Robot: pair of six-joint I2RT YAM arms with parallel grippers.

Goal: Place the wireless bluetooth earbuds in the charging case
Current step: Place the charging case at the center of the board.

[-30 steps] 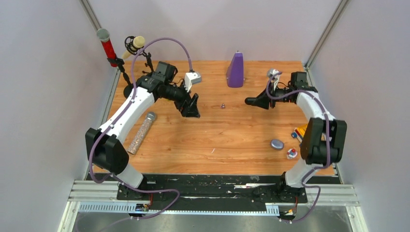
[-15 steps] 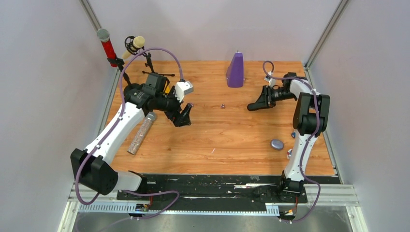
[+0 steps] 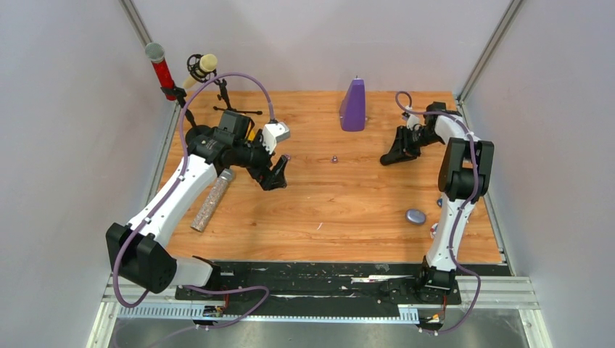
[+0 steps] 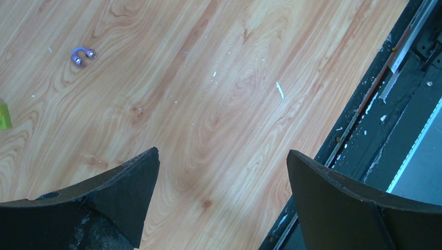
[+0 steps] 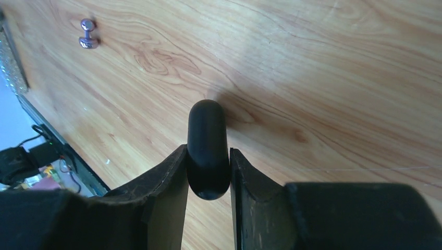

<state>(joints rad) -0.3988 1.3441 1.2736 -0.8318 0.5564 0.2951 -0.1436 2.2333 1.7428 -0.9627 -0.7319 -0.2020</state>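
Observation:
My right gripper is shut on a black oval charging case, which stands on edge between the fingers and sticks out past their tips, low over the wood. In the top view this gripper hangs at the back right. A tiny pale purple pair of earbuds lies on the table between the arms, also showing in the right wrist view and the left wrist view. My left gripper hovers left of the buds, open wide with nothing between its fingers.
A grey-blue oval case lies at the right front. A purple wedge-shaped object stands at the back centre. A glitter-filled tube lies left, under the left arm. Two microphones stand at the back left corner. The black rail borders the near edge.
My right gripper has come down with the black case and tilted downward. The left gripper shifted slightly left and nearer early on, then stayed still.

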